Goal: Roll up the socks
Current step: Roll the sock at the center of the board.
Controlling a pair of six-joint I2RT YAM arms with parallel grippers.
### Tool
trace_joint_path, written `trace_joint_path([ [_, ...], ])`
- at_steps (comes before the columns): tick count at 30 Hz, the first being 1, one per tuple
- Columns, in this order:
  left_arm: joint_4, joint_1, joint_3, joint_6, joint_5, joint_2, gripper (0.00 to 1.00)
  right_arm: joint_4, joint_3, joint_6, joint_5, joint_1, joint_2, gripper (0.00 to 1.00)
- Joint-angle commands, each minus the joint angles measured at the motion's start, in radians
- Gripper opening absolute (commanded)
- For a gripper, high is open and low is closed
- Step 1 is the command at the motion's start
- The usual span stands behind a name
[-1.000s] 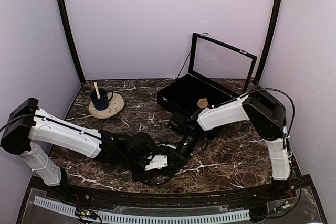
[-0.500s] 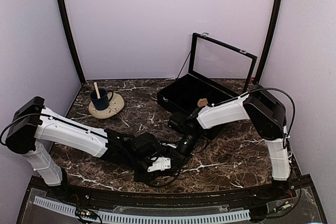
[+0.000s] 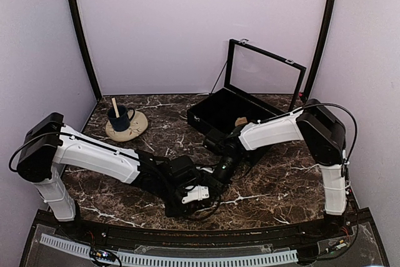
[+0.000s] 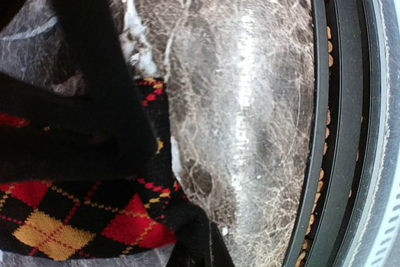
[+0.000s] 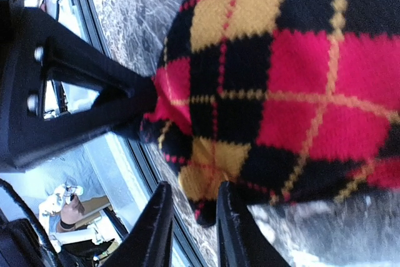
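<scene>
The black sock with red and orange argyle diamonds (image 5: 294, 79) fills the right wrist view and shows at the lower left of the left wrist view (image 4: 75, 217). In the top view it is hidden under both grippers near the table's front middle. My left gripper (image 3: 199, 193) is shut on one edge of this sock; its black fingertips (image 5: 134, 101) pinch the fabric in the right wrist view. My right gripper (image 5: 192, 226) is slightly open, with the sock's lower corner just between its fingers (image 5: 232, 229). A small tan bundle (image 3: 241, 121) lies in the black box.
A black box (image 3: 215, 114) with a raised glass lid (image 3: 265, 70) stands at the back right. A blue mug with a wooden stick (image 3: 120, 117) sits on a saucer (image 3: 136, 127) at the back left. The table's front rim (image 4: 337, 123) runs close to both grippers.
My left arm has reached further right and forward, carrying its gripper a little to the right. The right gripper has stayed by the sock, shifting only slightly.
</scene>
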Motion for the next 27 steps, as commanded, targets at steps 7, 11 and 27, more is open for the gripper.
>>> trace_joint_path([
  [7,-0.065,0.118,0.030,-0.119,0.136,0.009,0.00,-0.010,-0.040,-0.019,0.024,-0.024,-0.068,0.26],
  [11,-0.062,0.149,0.036,-0.133,0.206,0.011,0.00,-0.004,-0.044,-0.017,0.040,-0.034,-0.087,0.26],
  [27,-0.178,0.255,0.135,-0.142,0.597,0.124,0.00,0.214,-0.220,0.094,0.193,-0.069,-0.252,0.26],
])
